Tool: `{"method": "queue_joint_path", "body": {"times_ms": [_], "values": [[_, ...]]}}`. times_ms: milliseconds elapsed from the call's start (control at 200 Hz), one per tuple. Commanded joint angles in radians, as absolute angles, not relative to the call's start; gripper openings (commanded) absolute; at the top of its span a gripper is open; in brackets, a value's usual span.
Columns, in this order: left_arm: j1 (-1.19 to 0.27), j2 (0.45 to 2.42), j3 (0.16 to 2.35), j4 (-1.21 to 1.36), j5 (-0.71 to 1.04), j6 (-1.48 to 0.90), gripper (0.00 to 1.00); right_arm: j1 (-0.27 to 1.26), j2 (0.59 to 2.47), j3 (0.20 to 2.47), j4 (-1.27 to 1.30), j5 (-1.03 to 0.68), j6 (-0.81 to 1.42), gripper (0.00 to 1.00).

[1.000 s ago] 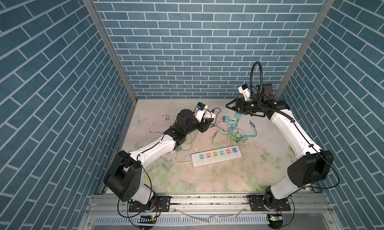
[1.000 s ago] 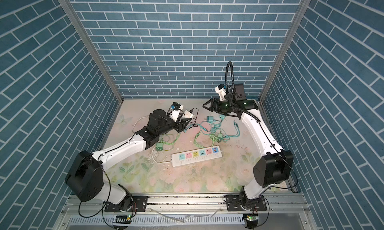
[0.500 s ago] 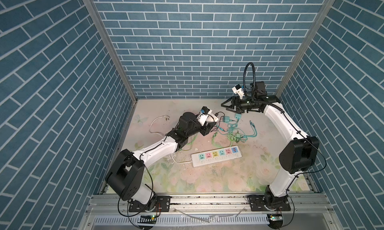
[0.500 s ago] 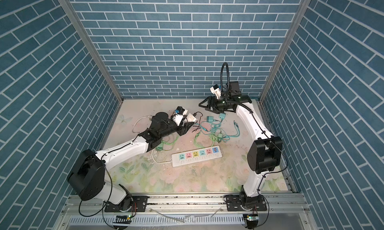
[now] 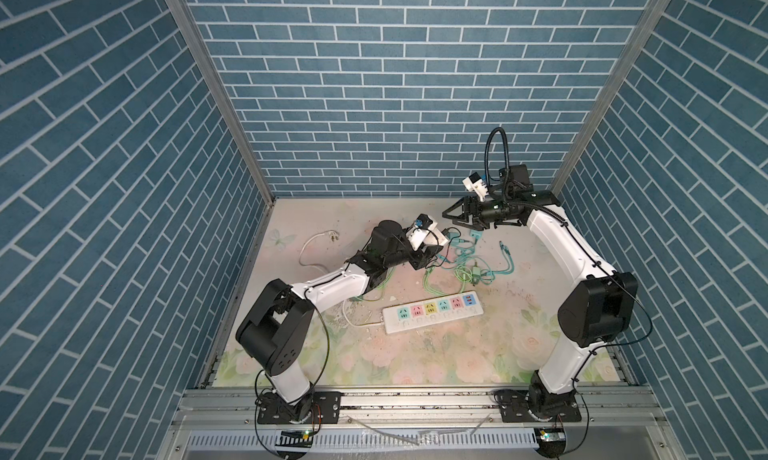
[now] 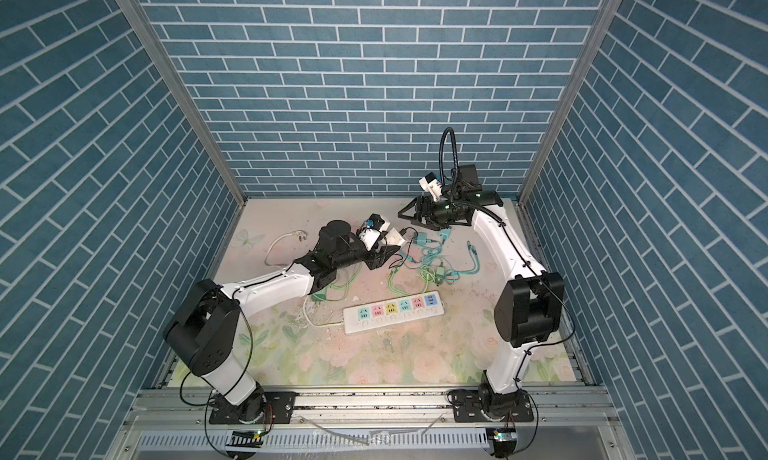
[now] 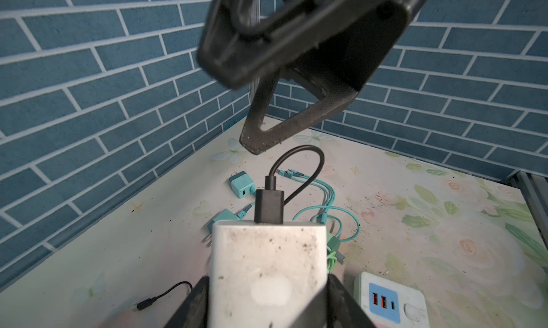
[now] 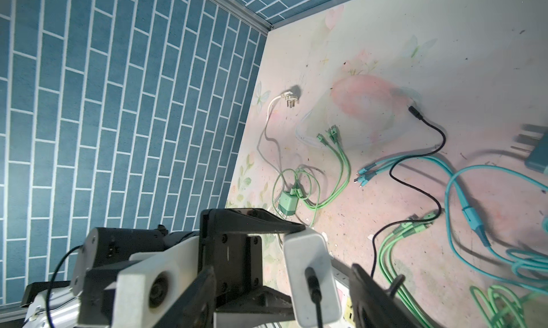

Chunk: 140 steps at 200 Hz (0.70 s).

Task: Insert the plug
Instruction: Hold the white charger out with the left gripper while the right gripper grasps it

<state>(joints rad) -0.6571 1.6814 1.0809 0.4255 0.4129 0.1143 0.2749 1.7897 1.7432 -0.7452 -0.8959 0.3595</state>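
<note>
Above the table (image 5: 457, 354) in both top views, my left jaws clamp the white plug (image 5: 437, 238) (image 6: 395, 236), well off the power strip (image 5: 432, 312); my right jaws gape just beside it. Left wrist: plug pinched, black cable (image 7: 268, 205) in its end. Right wrist: plug (image 8: 308, 270) sits between my spread right jaws, gaps either side.

White arms (image 5: 332, 287) carry black joints, thin cables and triangular black fingers (image 7: 256, 136).
</note>
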Motion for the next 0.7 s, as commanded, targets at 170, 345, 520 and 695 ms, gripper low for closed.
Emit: {"method": "queue_joint_path", "body": {"times_ms": [170,345,520,695], "values": [[-0.675,1.675,1.131,0.46,0.45,0.151,0.37,0.285,1.78,1.703,-0.793,-0.895,0.272,0.7],[-0.678,1.681,1.138,0.462,0.436,0.159,0.38,0.302,1.772,1.692,-0.799,-0.909,0.261,0.69],[-0.678,1.677,1.154,0.441,0.427,0.188,0.37,0.313,1.758,1.646,-0.795,-0.898,0.255,0.65],[-0.678,1.675,1.178,0.399,0.426,0.219,0.37,0.314,1.724,1.593,-0.776,-0.904,0.249,0.59]]}}
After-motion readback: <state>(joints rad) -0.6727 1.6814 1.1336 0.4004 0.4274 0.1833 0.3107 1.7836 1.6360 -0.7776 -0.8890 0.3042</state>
